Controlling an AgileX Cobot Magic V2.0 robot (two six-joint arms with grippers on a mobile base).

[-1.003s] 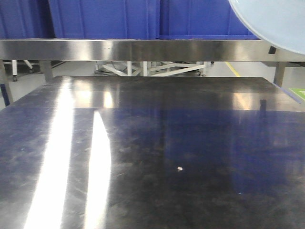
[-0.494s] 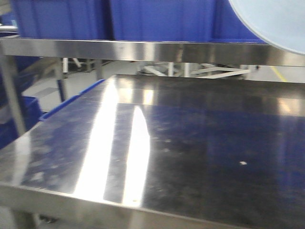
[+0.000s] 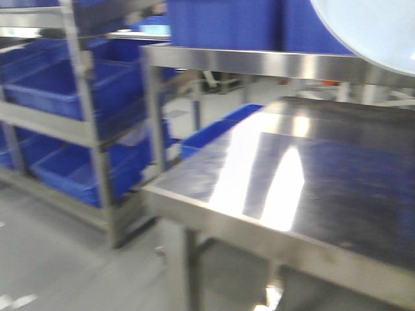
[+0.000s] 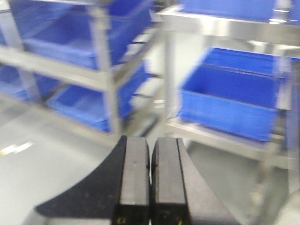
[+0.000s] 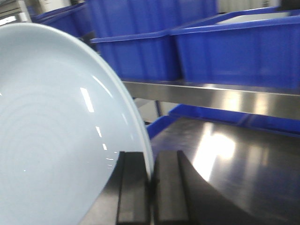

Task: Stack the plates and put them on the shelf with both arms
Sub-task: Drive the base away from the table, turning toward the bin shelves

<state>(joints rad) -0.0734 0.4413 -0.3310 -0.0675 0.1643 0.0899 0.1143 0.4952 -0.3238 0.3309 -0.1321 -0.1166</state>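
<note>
A pale blue-white plate fills the left of the right wrist view, held nearly on edge. My right gripper is shut on its rim. The plate also shows at the top right of the front view, raised above the dark steel tabletop. I cannot tell if it is one plate or a stack of two. My left gripper is shut and empty, hanging over the grey floor. The shelf, a steel rack holding blue crates, stands at the left of the front view and shows in the left wrist view.
A steel rail carrying blue crates runs above the tabletop's far side. More blue crates sit on a low rack in the left wrist view. Grey floor lies between the table corner and the shelf.
The front view has swung left: the tabletop has slid to the right and the shelf with blue crates has come into view at the left. The plate stays at the top right.
</note>
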